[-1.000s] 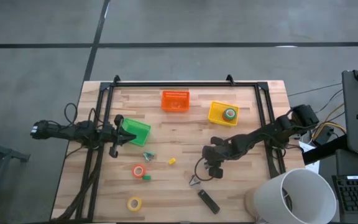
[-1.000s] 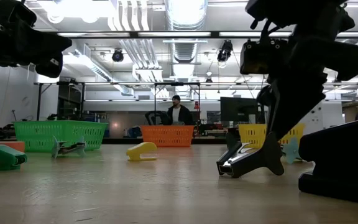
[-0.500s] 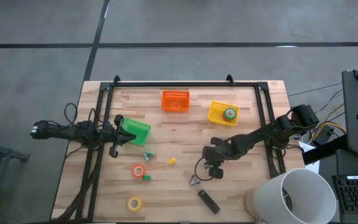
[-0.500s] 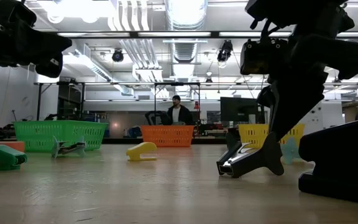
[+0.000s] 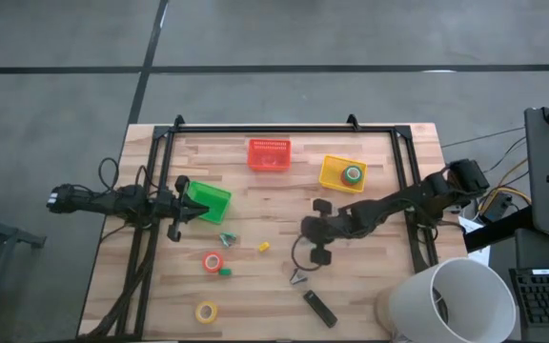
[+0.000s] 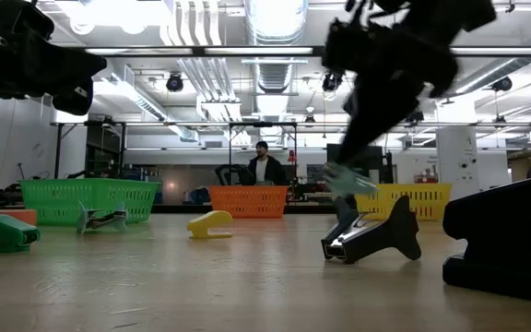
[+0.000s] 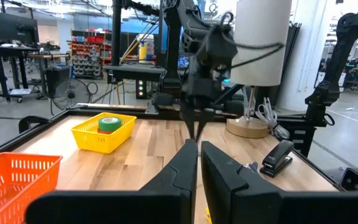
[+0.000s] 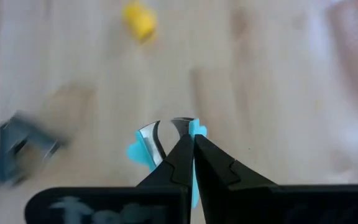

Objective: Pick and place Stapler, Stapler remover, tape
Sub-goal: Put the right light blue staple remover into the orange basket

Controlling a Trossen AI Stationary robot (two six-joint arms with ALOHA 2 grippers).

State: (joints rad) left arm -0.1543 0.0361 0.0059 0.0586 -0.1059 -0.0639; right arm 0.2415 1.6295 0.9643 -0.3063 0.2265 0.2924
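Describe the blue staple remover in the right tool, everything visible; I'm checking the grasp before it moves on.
The staple remover is a small claw type, with light blue wings that look like plastic and curved, shiny metal claws. The right tool is shut on it, its dark fingers pinching the remover at their tips. It hangs in the air above the wooden table and touches nothing but the fingers. In the low view it shows as a pale blue blur under the tool.

Both arms are dark, almost black, made of thick jointed segments. A black cable loops beside the right arm [image 5: 389, 207], and another curls at the left arm [image 5: 112, 200]. The fingers [image 8: 219, 168] are matte black, tapered wedges.
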